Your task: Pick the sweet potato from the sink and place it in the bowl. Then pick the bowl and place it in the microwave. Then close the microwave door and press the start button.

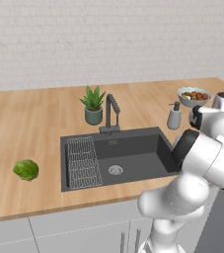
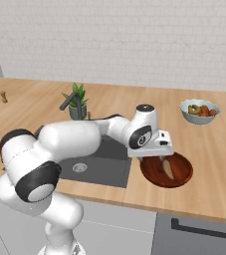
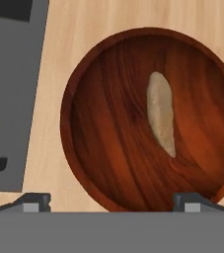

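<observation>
The sweet potato (image 3: 161, 113), a pale tan tapered root, lies inside the glossy reddish-brown bowl (image 3: 103, 128), right of its centre. The bowl (image 2: 181, 173) stands on the wooden counter just right of the dark grey sink (image 2: 102, 167), with the sweet potato (image 2: 168, 168) resting in it. My gripper (image 2: 152, 158) hovers over the bowl's left side, pointing down. In the hand view my gripper (image 3: 111, 202) is open, its fingertips (image 3: 34, 201) spread wide with nothing between them. The sink (image 1: 133, 158) basin holds no root. The microwave is out of view.
A wire rack (image 1: 83, 162) fills the sink's left side, with the faucet (image 1: 111, 113) and a potted plant (image 1: 93, 105) behind. A soap dispenser (image 1: 174, 117) and a pale fruit bowl (image 2: 199, 110) stand at the back right. A lettuce (image 1: 26, 169) lies far left.
</observation>
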